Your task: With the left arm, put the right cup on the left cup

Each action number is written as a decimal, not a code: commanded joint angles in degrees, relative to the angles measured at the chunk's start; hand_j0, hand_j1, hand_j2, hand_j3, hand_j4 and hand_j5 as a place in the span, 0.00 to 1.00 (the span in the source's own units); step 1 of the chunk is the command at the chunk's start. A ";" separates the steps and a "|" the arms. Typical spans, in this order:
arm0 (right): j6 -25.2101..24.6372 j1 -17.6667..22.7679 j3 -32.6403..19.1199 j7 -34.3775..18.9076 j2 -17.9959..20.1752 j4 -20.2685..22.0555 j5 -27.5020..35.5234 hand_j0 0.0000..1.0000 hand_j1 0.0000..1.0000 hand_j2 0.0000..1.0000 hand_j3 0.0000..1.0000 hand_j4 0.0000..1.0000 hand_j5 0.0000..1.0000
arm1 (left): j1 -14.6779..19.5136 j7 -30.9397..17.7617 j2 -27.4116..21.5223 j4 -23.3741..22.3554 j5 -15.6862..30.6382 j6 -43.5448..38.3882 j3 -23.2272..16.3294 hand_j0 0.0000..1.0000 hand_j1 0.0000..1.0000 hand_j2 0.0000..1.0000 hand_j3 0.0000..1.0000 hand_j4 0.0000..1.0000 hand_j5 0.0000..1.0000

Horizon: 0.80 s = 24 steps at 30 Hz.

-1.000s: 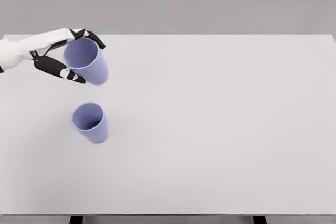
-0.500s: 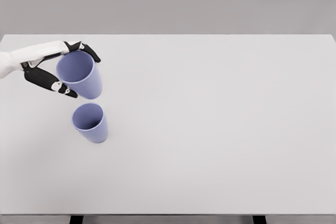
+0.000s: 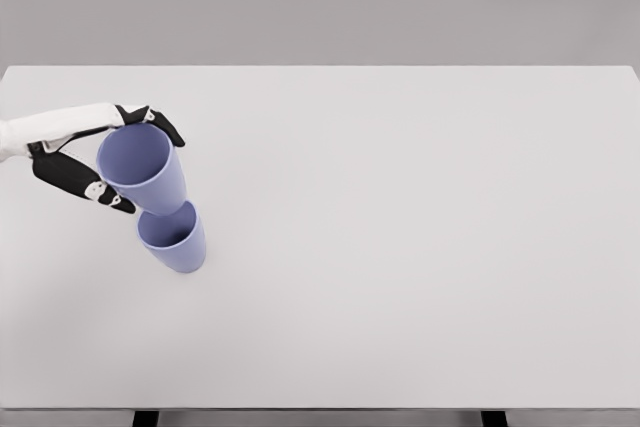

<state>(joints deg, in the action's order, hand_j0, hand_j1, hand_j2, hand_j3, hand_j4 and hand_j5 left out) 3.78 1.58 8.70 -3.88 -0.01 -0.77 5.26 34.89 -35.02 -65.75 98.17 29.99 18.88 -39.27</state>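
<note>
Two cups: both lilac, near the table's (image 3: pixel 420 247) left edge
Held cup (image 3: pixel 145 167): gripped at the rim by the left hand (image 3: pixel 85 152), fingers wrapped around it, its base overlapping the mouth of the other
Standing cup (image 3: pixel 175 239): upright on the table, just below the held one
</note>
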 commanded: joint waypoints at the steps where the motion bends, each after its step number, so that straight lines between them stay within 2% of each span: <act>1: 0.00 0.00 0.00 0.01 0.01 -0.03 0.02 1.00 1.00 1.00 1.00 1.00 1.00 | 0.00 0.02 -0.52 0.79 0.60 -0.07 0.07 0.50 0.50 0.50 0.50 0.50 0.50; 11: 0.00 0.00 0.00 0.01 0.01 0.06 -0.07 1.00 1.00 1.00 1.00 1.00 1.00 | -2.02 0.02 -1.92 2.29 0.69 -0.07 0.07 0.50 0.50 0.50 0.50 0.50 0.50; 24: 0.00 0.00 0.00 -0.08 0.01 0.06 0.02 1.00 1.00 1.00 1.00 1.00 1.00 | -2.90 0.02 -1.66 2.73 0.69 -0.07 0.07 0.50 0.50 0.50 0.50 0.50 0.50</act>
<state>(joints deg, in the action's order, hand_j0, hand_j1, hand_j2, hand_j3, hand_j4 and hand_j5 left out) 3.78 1.58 8.70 -3.90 -0.01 -0.72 5.26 31.82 -35.03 -67.42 100.87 30.29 18.88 -39.26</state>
